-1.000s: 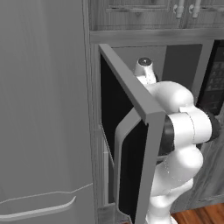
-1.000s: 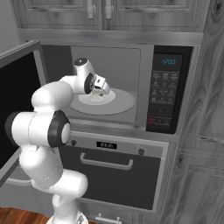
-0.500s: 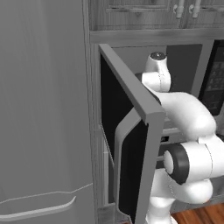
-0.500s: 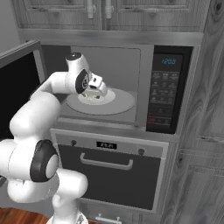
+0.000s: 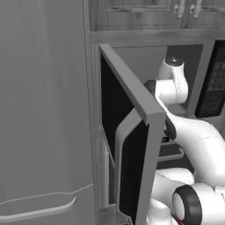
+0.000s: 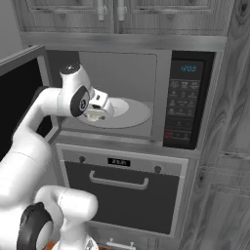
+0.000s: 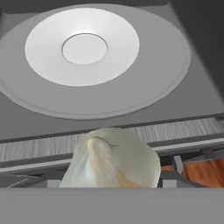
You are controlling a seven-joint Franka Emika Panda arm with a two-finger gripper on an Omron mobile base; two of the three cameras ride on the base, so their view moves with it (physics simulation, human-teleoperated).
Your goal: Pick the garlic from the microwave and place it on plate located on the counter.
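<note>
The garlic [image 7: 111,157] sits in the gripper [image 6: 97,110] at the microwave's [image 6: 188,105] mouth, before its turntable [image 7: 92,57].

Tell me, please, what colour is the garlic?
Pale creamy white with a tan blush, best seen in the hand view: garlic.

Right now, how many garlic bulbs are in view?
1. The garlic sits in the gripper at the open microwave's front edge, off the white turntable plate. No others visible inside.
</note>
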